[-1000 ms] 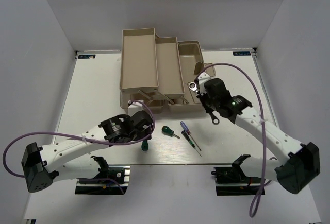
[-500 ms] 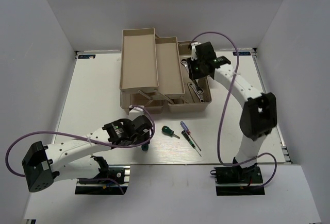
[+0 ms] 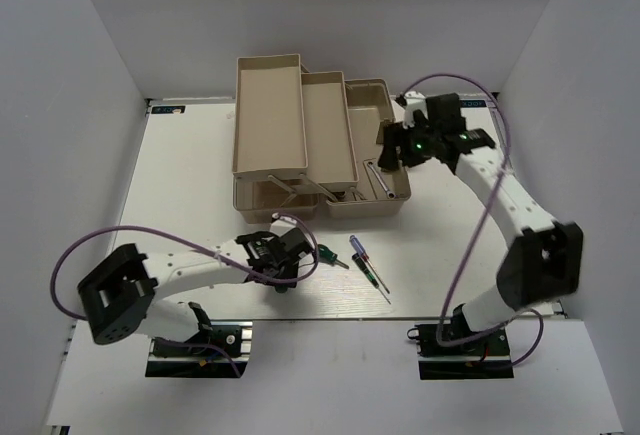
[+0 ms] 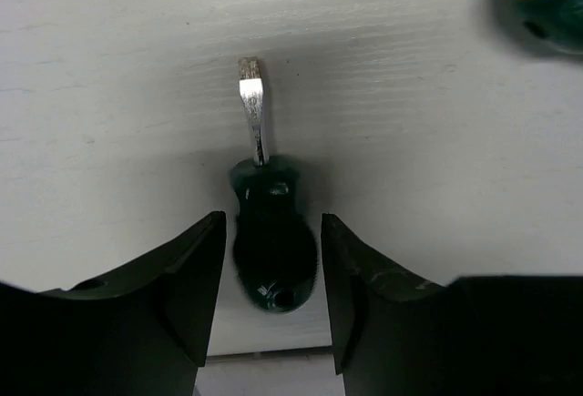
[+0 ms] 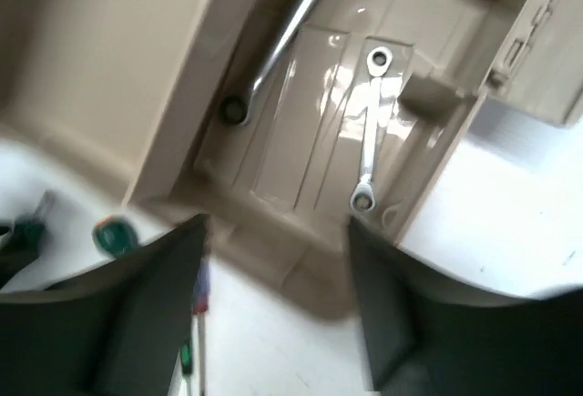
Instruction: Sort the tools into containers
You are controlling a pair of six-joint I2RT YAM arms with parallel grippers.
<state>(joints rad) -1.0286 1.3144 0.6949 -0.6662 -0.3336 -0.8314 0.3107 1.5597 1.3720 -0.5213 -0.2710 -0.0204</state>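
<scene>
A stubby green-handled screwdriver [image 4: 271, 241] lies on the white table with its blade pointing away from me. My left gripper [image 4: 272, 223] is open and straddles its handle, with a thin gap on each side. From above, this gripper [image 3: 285, 267] is low over the table. A second green screwdriver [image 3: 325, 253], a purple-and-red one [image 3: 357, 247] and a thin dark one [image 3: 376, 280] lie to its right. Two silver wrenches [image 5: 369, 127] [image 5: 282, 41] rest in the toolbox's bottom compartment [image 3: 398, 193]. My right gripper [image 5: 276, 232] hovers open and empty above that compartment.
The beige toolbox stands at the back middle with its two long trays [image 3: 268, 115] [image 3: 328, 125] swung open to the left. The table's front edge [image 3: 330, 317] runs just in front of the loose screwdrivers. White walls close in both sides.
The right arm carried a wrench from beside the toolbox to over its bottom compartment, and its jaws opened; the wrench now lies inside. The left gripper slid onto the green screwdriver and narrowed.
</scene>
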